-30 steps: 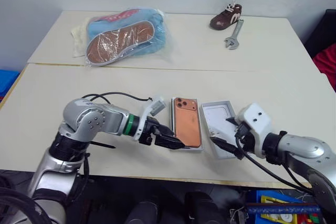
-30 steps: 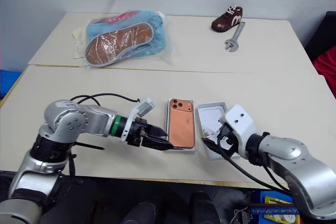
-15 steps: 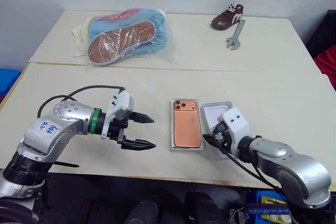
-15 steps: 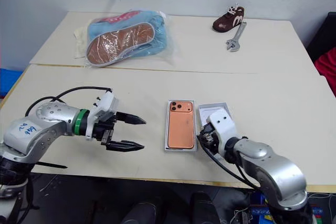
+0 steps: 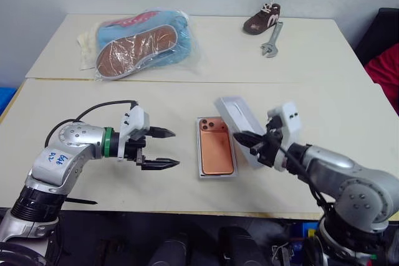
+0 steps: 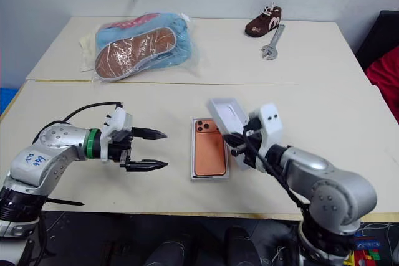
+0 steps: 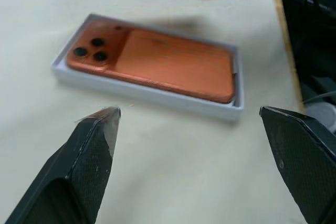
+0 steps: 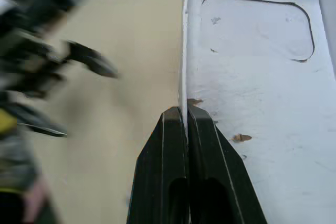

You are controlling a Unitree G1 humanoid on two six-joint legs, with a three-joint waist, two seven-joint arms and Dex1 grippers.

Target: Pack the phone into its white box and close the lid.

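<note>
Two fingers of the right gripper (image 8: pixel 184 124) pinch the lid's (image 6: pixel 228 118) side wall; its wrist view alone shows rusty specks on the white lining. Lid tilted, raised just right of the phone (image 5: pixel 216 149). Phone lies in the white box (image 7: pixel 157 98), long axis fore-aft, cameras far end. Left gripper (image 5: pixel 167 148) spread wide, empty, beside box. Bagged shoe (image 5: pixel 140 45), wrench (image 5: pixel 270 39) well beyond.

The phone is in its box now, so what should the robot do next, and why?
Probably swing the lid over the white box. The phone already lies inside, and the right gripper is shut on the lid's wall, holding it tilted, open side up, above the table. The left gripper hangs open beside the box.
</note>
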